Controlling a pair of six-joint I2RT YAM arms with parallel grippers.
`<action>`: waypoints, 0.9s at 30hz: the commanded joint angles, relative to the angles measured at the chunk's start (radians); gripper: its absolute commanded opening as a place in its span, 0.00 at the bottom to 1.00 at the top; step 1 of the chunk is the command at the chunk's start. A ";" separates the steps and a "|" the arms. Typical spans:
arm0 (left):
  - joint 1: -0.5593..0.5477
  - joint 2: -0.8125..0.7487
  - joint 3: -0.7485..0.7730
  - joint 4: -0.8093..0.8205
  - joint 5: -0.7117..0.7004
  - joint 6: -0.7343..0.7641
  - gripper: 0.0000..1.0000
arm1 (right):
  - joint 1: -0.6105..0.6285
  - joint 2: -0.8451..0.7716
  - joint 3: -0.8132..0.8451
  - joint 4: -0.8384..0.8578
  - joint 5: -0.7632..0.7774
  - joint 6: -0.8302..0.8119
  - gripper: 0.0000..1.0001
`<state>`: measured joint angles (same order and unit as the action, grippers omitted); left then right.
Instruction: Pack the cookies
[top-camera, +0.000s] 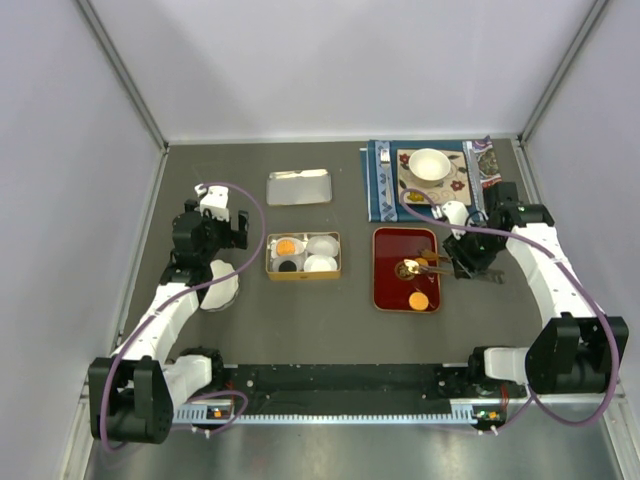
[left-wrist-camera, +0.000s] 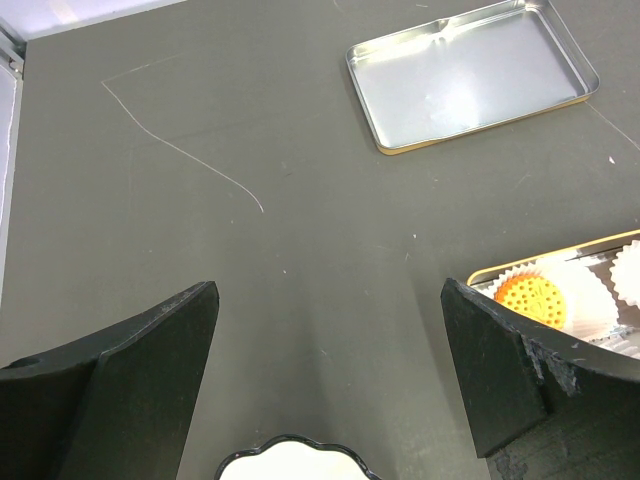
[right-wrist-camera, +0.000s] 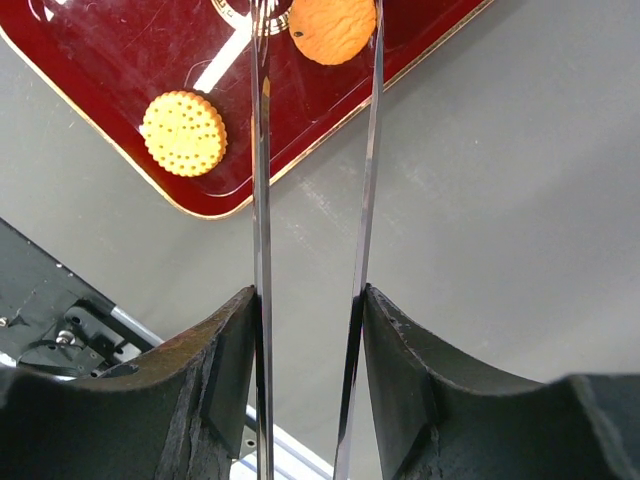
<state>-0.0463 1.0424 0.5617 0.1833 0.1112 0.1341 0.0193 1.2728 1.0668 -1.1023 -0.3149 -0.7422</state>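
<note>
My right gripper (right-wrist-camera: 308, 300) holds a pair of metal tongs (right-wrist-camera: 263, 150). The tong tips are open around an orange cookie (right-wrist-camera: 333, 28) on the red tray (right-wrist-camera: 110, 50). A second orange cookie (right-wrist-camera: 184, 133) lies flat on that tray, near its front end (top-camera: 418, 299). In the top view the right gripper (top-camera: 462, 258) stands at the tray's right edge. The gold tin box (top-camera: 303, 276) holds an orange cookie (top-camera: 287, 246) and a black-brown cookie (top-camera: 288, 264) in paper cups. My left gripper (left-wrist-camera: 328, 290) hangs open over bare table left of the box, nothing between its fingers.
The tin's silver lid (top-camera: 299, 187) lies behind the box. A white bowl (top-camera: 428, 164) sits on a patterned mat at the back right. A white plate with a black rim (top-camera: 220, 285) rests under the left arm. Two white paper cups (top-camera: 322, 245) fill the box's right half.
</note>
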 joint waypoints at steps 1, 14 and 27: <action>0.005 -0.018 0.001 0.061 -0.008 0.015 0.99 | 0.019 -0.003 0.025 -0.027 -0.019 -0.022 0.45; 0.005 -0.022 -0.002 0.056 -0.008 0.016 0.99 | 0.028 -0.026 0.033 -0.034 0.039 -0.025 0.46; 0.005 -0.021 -0.005 0.059 -0.008 0.015 0.99 | 0.028 -0.052 0.007 -0.053 0.056 -0.040 0.45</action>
<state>-0.0463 1.0424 0.5610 0.1829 0.1108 0.1410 0.0376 1.2587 1.0672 -1.1461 -0.2581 -0.7631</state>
